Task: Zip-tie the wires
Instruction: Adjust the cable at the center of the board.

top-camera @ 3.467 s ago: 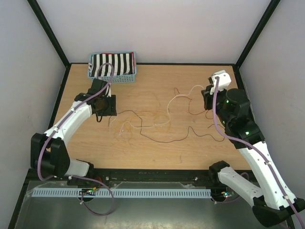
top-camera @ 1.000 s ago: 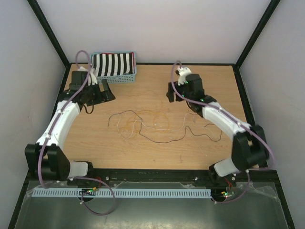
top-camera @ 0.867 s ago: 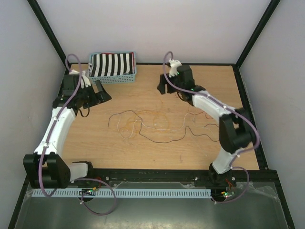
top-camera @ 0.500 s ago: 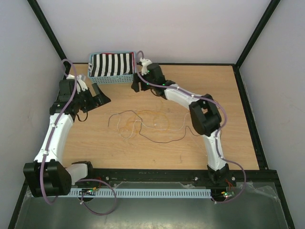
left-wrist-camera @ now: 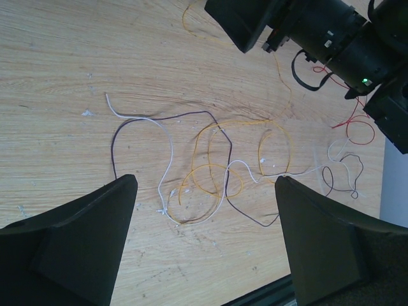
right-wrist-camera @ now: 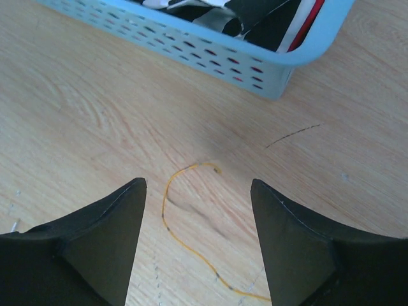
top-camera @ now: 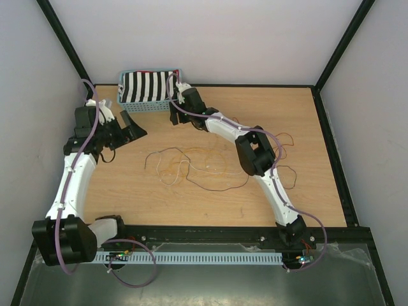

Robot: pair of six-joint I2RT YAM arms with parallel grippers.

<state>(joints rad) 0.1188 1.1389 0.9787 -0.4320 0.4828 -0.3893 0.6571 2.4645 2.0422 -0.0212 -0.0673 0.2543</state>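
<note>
since three seconds back: right arm swung from the far right of the table (top-camera: pixel 306 191) across to the blue basket (top-camera: pixel 150 107); left arm drawn toward the left wall.
item: right pincer (right-wrist-camera: pixel 196 185), fingers apart, empty, just beside the basket, orange strand (right-wrist-camera: pixel 167 191) beneath.
item: left pincer (left-wrist-camera: pixel 205 182), fingers apart, empty, overlooking the wires (left-wrist-camera: pixel 224 167).
item: wires, loose tangle mid-table, ungathered, untied.
reading: i judge this a reach down to the table by the basket, perhaps for the orange strand; bundling not begun.
</note>
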